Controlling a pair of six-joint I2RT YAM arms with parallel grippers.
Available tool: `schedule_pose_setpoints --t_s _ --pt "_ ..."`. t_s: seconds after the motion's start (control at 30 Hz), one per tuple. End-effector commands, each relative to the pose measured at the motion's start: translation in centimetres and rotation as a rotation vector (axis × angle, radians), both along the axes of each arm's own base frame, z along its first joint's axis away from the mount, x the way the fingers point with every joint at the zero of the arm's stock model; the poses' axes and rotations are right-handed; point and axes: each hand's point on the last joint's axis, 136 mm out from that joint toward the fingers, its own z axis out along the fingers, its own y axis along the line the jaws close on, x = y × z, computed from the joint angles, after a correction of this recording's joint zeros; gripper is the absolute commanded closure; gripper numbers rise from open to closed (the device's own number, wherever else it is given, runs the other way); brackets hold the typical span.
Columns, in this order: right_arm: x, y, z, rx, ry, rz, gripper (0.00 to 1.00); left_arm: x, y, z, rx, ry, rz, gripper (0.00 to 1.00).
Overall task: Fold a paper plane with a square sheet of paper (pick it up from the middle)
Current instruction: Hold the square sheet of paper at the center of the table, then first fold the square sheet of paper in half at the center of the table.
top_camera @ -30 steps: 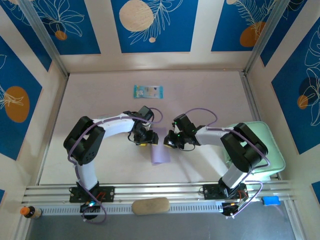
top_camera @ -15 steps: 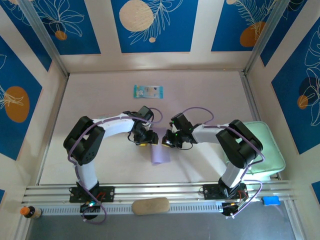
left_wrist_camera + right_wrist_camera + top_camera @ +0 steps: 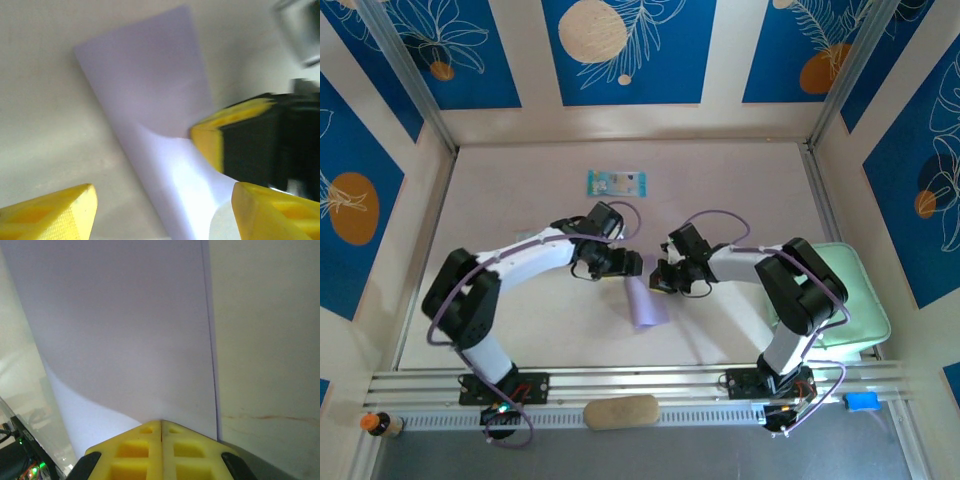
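- Sheet of paper [image 3: 645,303]: pale lilac, folded into a long narrow strip that tapered a bit. It lay on the table [image 3: 520,200], just below the 2 grippers and btwn them.
- Left gripper [image 3: 630,266]: fingers [image 3: 55,212] spread wide. In left wrist view the strip [image 3: 150,100] ran btwn them and on away from the tips. Neither pad was seen touching it.
- Right gripper [image 3: 658,280]: fingers pressed together, seam closed, in right wrist view [image 3: 161,432]. Tip sat at the near end of the paper [image 3: 125,330], which stretched straight ahead of it.
- Left wrist view: a right finger [image 3: 210,140] met the strip's right edge approx. halfway along. A curved shadow crossed the paper there.
- Couldn't tell if the right tips nipped the paper edge or only pressed on it.
- Beyond both grippers, well apart from the paper: small blue-green packet [image 3: 616,183]. Mint-green tray [image 3: 865,300] was off on the right arm's outer side.
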Motion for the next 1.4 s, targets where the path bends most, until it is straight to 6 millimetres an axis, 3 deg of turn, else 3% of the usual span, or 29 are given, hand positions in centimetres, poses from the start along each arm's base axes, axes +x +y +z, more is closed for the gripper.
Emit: schedule_pose_setpoints --t_s 0.0,0.13,0.3,0.43,0.67,1.13,1.37 --pt "-1.6 -3.1 -1.9 -0.121 0.074 0.021 1.00 0.6 -0.6 2.4 -0.090 -0.048 0.008 0.33" --pt "-1.2 -3.7 -1.8 -0.110 0.082 -0.036 1.00 0.6 -1.9 3.2 -0.191 -0.039 -0.008 0.55" --pt "-2.1 -3.6 -2.3 -0.090 0.105 -0.056 1.00 0.6 -4.1 3.5 -0.338 -0.004 -0.023 0.99" --pt "-2.2 -3.8 -2.5 -0.092 0.108 -0.062 1.00 0.4 -5.5 3.3 -0.419 0.035 -0.042 1.00" --pt "-2.1 -3.8 -2.3 -0.089 0.103 -0.064 1.00 0.1 -5.6 0.4 -0.403 0.104 -0.031 1.00" --pt "-2.1 -3.7 -2.5 -0.086 0.108 -0.065 1.00 -1.0 -4.3 -4.5 -0.332 0.177 -0.014 1.00" --pt "-2.3 -3.8 -2.7 -0.087 0.114 -0.067 1.00 -1.8 -2.1 -6.9 -0.257 0.190 0.000 1.00"
